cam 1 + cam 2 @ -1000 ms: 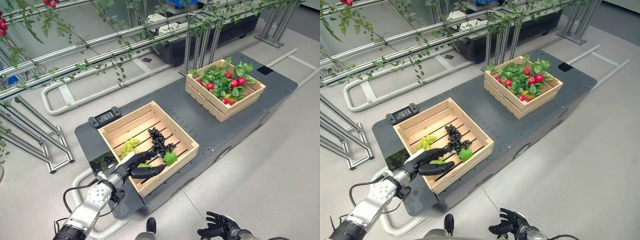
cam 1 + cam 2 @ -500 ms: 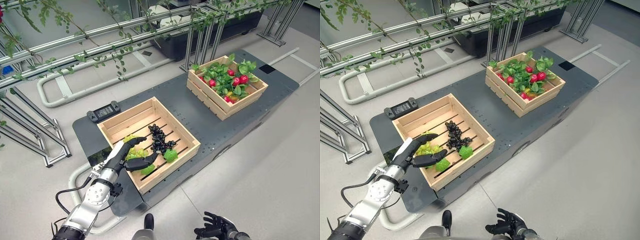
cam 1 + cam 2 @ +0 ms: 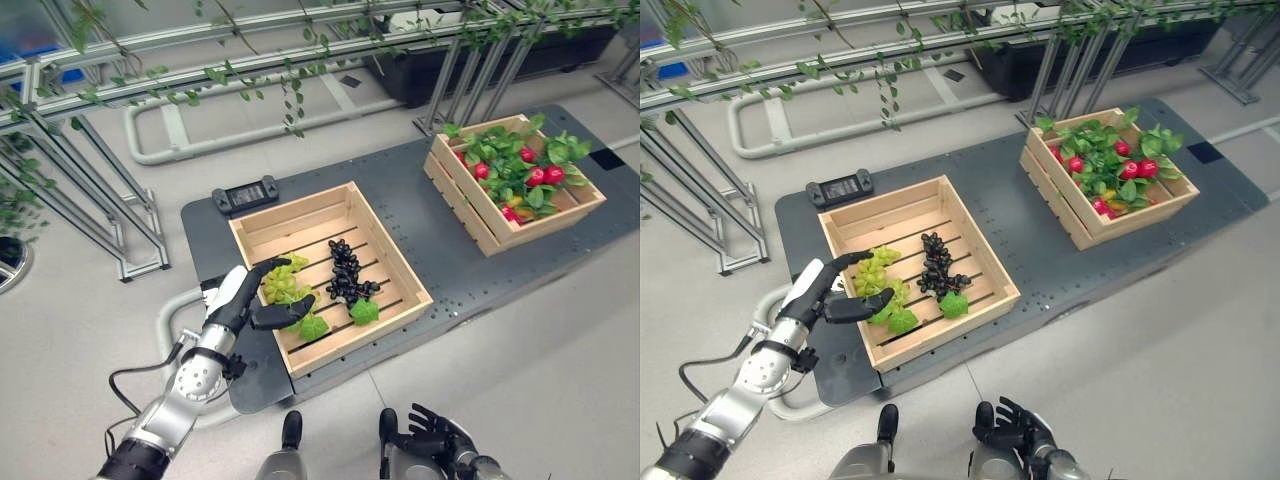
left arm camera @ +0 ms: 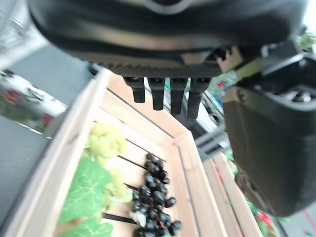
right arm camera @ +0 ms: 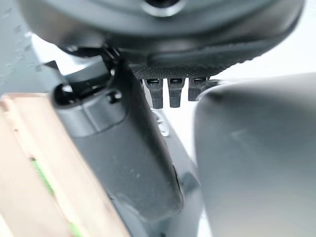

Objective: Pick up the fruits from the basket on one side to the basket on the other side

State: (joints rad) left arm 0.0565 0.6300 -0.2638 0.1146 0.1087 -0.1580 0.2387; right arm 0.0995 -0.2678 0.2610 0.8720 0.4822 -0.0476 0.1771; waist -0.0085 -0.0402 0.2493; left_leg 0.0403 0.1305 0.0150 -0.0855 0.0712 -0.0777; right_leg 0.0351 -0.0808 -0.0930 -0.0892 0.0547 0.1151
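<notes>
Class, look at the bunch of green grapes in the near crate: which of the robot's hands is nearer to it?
Left. The left hand hovers open right at the green grapes, over the crate's left edge. The right hand hangs low, well short of the crate.

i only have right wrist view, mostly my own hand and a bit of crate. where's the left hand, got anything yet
Observer: The left hand is at the left wall of the near crate, fingers straight, holding nothing.
Operator: what's in front of it
Observer: Green grapes lie just past its open fingers; black grapes lie beside them, further right.
Operator: and the other crate
Observer: The far crate stands to the right on the same dark platform, holding red fruits among green leaves.
</notes>
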